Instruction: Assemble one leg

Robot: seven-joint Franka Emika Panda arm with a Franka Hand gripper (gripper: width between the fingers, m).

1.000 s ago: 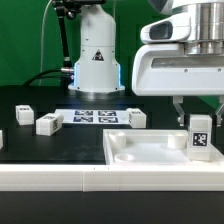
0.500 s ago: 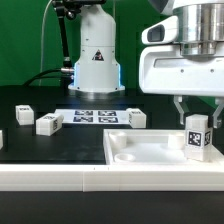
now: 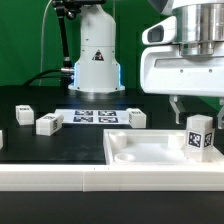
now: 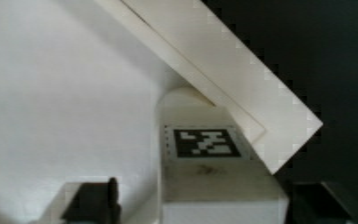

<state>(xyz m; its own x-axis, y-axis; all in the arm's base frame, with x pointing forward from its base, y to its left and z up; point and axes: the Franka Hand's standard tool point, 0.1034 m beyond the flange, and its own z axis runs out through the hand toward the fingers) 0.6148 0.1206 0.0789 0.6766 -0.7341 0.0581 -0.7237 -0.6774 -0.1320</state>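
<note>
A small white leg [image 3: 200, 137] with a black-and-white tag stands upright at the right end of the wide white panel [image 3: 145, 152], near the exterior view's right edge. My gripper [image 3: 200, 113] hangs just above it, open, its fingertips [image 3: 178, 108] on either side of the leg's top. In the wrist view the leg [image 4: 215, 150] stands between my two dark fingers [image 4: 98, 200], with a gap on each side. The panel's edge [image 4: 211, 60] runs slanted behind it. My gripper [image 4: 202, 205] holds nothing.
Four more loose legs lie on the black table: one [image 3: 22, 113] at the far left, two [image 3: 48, 123] beside it, one [image 3: 137, 118] near the marker board [image 3: 95, 117]. The robot base [image 3: 95, 60] stands behind.
My gripper has turned in place. The leg stays standing in the same spot on the panel.
</note>
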